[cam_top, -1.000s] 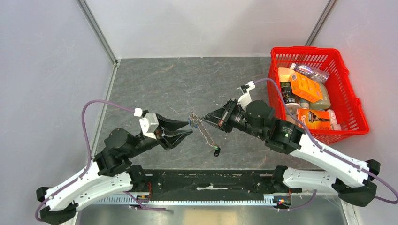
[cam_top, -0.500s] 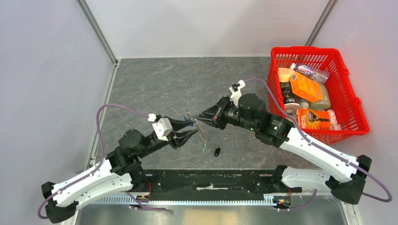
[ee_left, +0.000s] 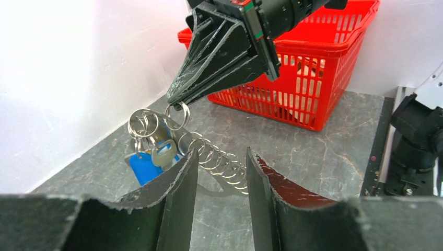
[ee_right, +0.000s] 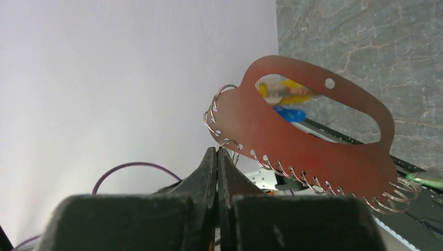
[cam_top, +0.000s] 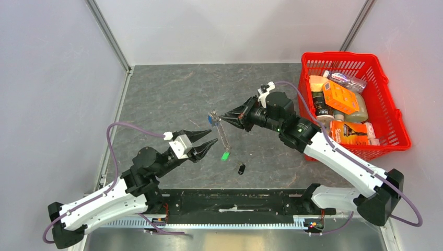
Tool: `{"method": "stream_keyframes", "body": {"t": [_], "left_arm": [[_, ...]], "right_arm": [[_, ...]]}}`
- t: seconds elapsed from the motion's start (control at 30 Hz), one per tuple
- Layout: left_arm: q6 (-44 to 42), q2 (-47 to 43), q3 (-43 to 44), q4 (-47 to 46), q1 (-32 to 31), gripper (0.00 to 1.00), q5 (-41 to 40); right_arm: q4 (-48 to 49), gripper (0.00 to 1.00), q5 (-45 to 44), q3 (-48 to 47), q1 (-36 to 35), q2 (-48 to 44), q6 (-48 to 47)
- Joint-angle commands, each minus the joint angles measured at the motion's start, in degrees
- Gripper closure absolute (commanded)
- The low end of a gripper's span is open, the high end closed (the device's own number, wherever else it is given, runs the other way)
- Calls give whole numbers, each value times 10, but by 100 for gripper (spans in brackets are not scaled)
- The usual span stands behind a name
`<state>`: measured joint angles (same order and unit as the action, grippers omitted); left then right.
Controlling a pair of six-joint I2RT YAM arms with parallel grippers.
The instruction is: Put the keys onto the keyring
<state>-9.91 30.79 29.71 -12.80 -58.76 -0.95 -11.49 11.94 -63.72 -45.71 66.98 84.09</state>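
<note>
Right claw (cam_top: 225, 115): jaws pressed together on one small wire ring at the top of the keyring (cam_top: 223, 137). The whole keyring dangles from that single pinch at the centre of the overhead view. The green tag (cam_top: 225, 155) is at its lowest end; I cannot tell whether the tag touches the table (cam_top: 167, 99).

The blue key (cam_top: 210, 119) already hangs on the keyring, just left of the pinch. Something yellow shows through the plate's slot in the right wrist view, probably another key.

Left claw (cam_top: 211, 138): jaws apart, empty, just lower left of the hanging keyring, not touching it.

The black key (cam_top: 241, 169) lies loose on the table, lower right of the tag, apart from both claws.

Handling (judgement): the keyring is light, hard metal, loosely jointed, so it will likely swing and twist. The thin wire is slippery, so a hold on the flat plate looks steadier. The black key lies low and flat; take it by the plastic cap.

Room: open table lies to the upper left. The red basket (cam_top: 355, 104) crowds the right arm. The near rail runs just below the black key.
</note>
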Motion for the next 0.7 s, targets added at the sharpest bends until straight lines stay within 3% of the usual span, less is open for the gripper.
{"method": "stream_keyframes", "body": {"t": [0.0, 0.47, 0.67], "left_arm": [[-61, 17, 1, -36, -4, 54, -13], [-186, 95, -39, -169, -4, 54, -20], [-217, 143, -61, -273, -6, 56, -38]], "right_arm": [[57, 100, 46, -2, 29, 15, 15], [110, 100, 114, 10, 82, 65, 32], [134, 100, 122, 23, 84, 57, 31]]}}
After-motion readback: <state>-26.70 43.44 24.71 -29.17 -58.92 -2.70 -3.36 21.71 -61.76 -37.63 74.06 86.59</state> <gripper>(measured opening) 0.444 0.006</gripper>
